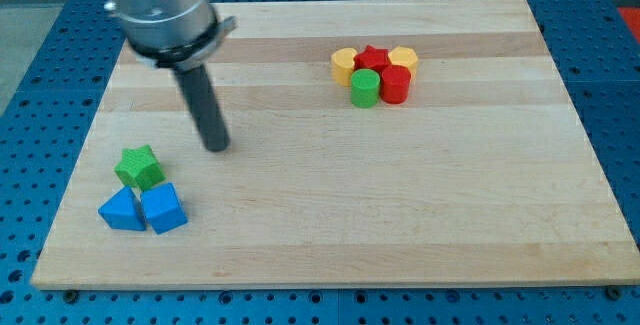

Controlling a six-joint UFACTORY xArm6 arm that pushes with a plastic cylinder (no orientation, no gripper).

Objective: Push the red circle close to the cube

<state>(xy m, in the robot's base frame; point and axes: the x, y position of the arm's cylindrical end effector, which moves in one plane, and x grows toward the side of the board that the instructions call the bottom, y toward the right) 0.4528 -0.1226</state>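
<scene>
The red circle (396, 84) stands in a tight cluster at the view's upper right, touching a green circle (364, 89), a red star (372, 59) and a yellow hexagon (344, 64) (403, 58). The blue cube (164, 208) sits at the view's lower left, touching a blue block (121, 210) on its left and close below a green star (139, 167). My tip (217, 147) rests on the board up and right of the green star, far left of the red circle.
The wooden board (400, 225) lies on a blue perforated table. The arm's grey housing (160, 5) hangs over the board's top left corner.
</scene>
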